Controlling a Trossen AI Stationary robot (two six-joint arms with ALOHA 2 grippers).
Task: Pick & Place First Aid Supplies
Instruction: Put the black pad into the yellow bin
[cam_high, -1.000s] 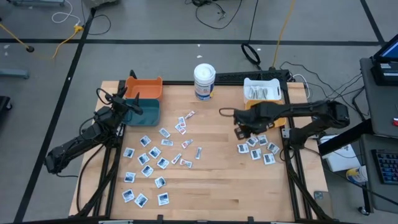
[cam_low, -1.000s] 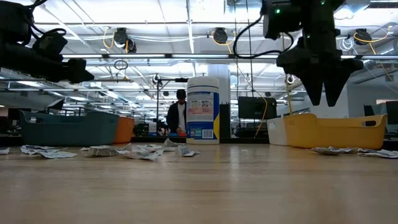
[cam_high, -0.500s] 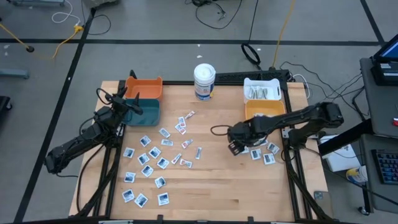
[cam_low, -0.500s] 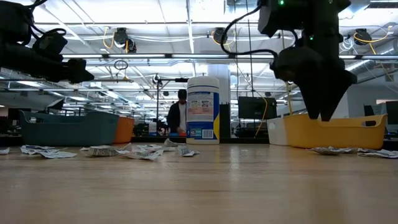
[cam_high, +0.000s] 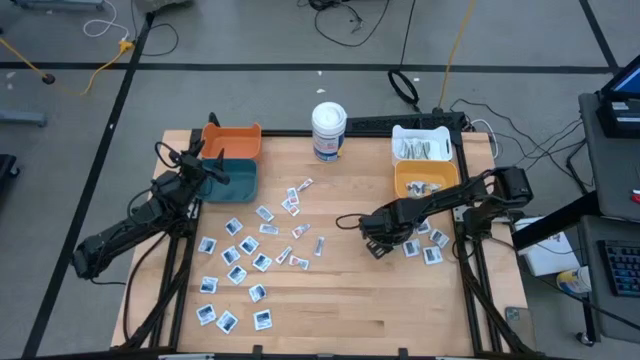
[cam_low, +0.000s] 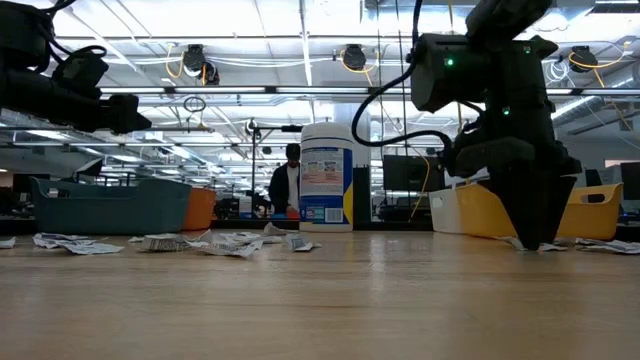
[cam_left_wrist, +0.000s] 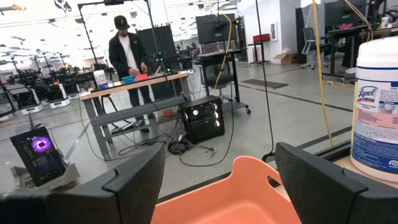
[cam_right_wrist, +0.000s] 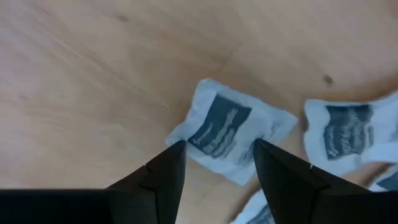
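Right wrist view: right gripper (cam_right_wrist: 216, 163) half-open astride sachet (cam_right_wrist: 229, 130).

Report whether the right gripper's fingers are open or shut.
Open: the right gripper shows a gap between its dark fingers, straddling a square white-and-blue sachet on the wooden table.

The print on the packets (cam_high: 233, 252) is too small to read from above, and the right pincer (cam_low: 541, 238) hides the packet under it.

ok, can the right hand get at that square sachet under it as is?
Probably yes. The right hand is down at the table with fingers apart straddling the sachet, which lies flat, with nothing on top.
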